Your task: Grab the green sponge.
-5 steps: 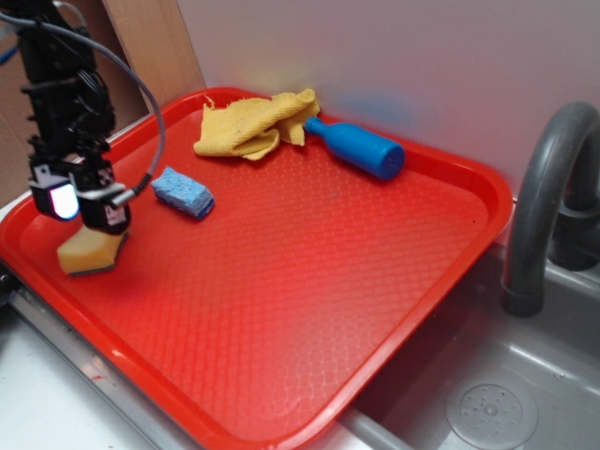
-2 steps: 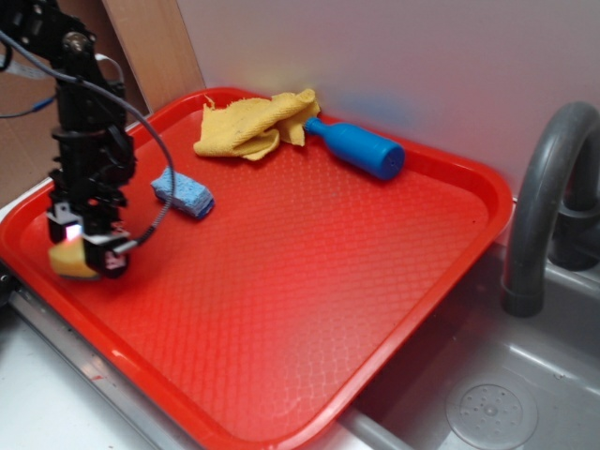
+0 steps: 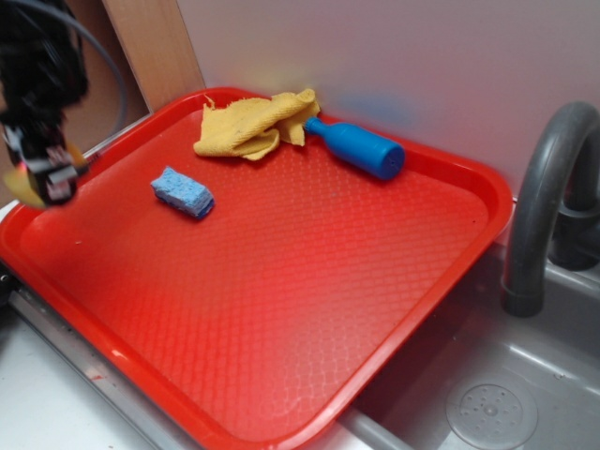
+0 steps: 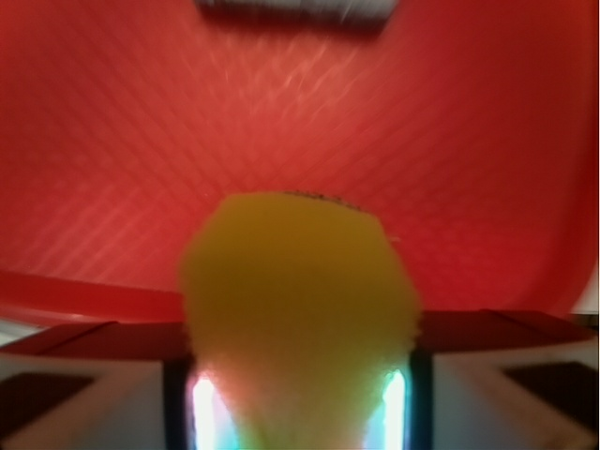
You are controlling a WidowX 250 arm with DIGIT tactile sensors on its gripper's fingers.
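Note:
The green sponge (image 4: pixel 298 309) is a yellow-orange foam block with a thin dark edge at its far end. It fills the middle of the wrist view, squeezed between my two fingers, above the red tray (image 4: pixel 450 141). In the exterior view my gripper (image 3: pixel 39 180) is blurred at the far left, raised above the tray's left rim (image 3: pixel 19 246), and shut on the sponge, of which a yellow bit (image 3: pixel 22 190) shows at its lower left.
A small blue sponge (image 3: pixel 182 192) lies on the tray's left part. A yellow-orange cloth (image 3: pixel 251 125) and a blue bottle (image 3: pixel 358 148) lie along the tray's back edge. A grey faucet (image 3: pixel 544 197) and sink (image 3: pixel 487 403) stand at the right.
My gripper closed on the sponge at the tray's front-left, then rose and moved left with it. The sponge is off the tray floor now.

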